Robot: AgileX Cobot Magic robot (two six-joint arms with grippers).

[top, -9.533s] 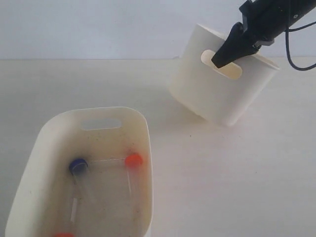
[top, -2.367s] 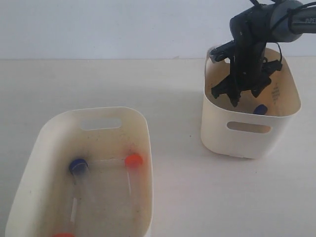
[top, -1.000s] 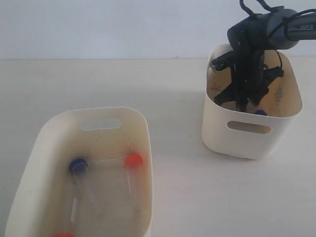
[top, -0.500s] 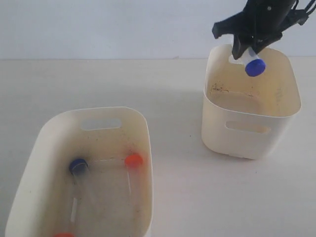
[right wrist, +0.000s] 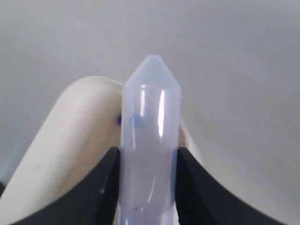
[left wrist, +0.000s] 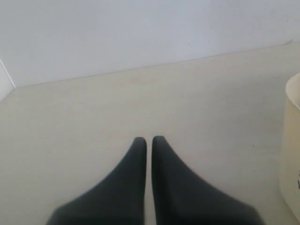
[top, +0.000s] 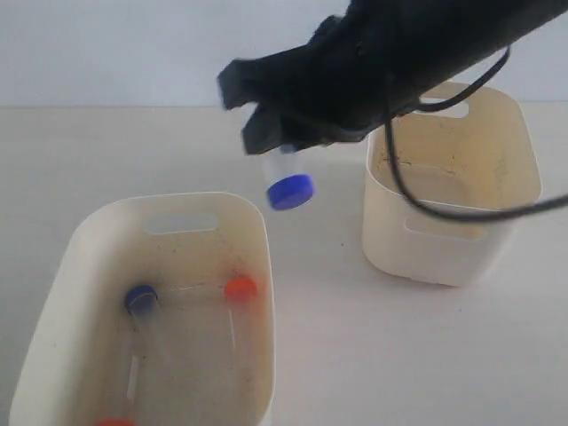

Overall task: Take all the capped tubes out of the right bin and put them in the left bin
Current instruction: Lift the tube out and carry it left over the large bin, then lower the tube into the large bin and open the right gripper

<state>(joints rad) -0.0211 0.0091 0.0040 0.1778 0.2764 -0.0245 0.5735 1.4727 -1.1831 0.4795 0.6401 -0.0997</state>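
Observation:
My right gripper [top: 284, 146] hangs in the air between the two bins, shut on a clear capped tube [top: 288, 182] whose dark blue cap points down. The right wrist view shows the tube [right wrist: 150, 126] clamped between both fingers [right wrist: 110, 183], with the left bin's rim [right wrist: 77, 110] below. The left bin [top: 177, 202] at lower left holds a blue-capped tube [top: 140, 299] and two orange-capped tubes [top: 240, 287] [top: 114, 423]. No tube shows in the right bin [top: 453, 244]. My left gripper [left wrist: 148, 139] is shut on nothing above bare table.
The right arm and its cable stretch across the right bin's top in the exterior view. A cream bin wall [left wrist: 293, 154] shows at the edge of the left wrist view. A pale wall [top: 133, 44] backs the table.
The right gripper lifted the blue-capped tube out of the right bin and carried it left, to just beyond the left bin's far right corner.

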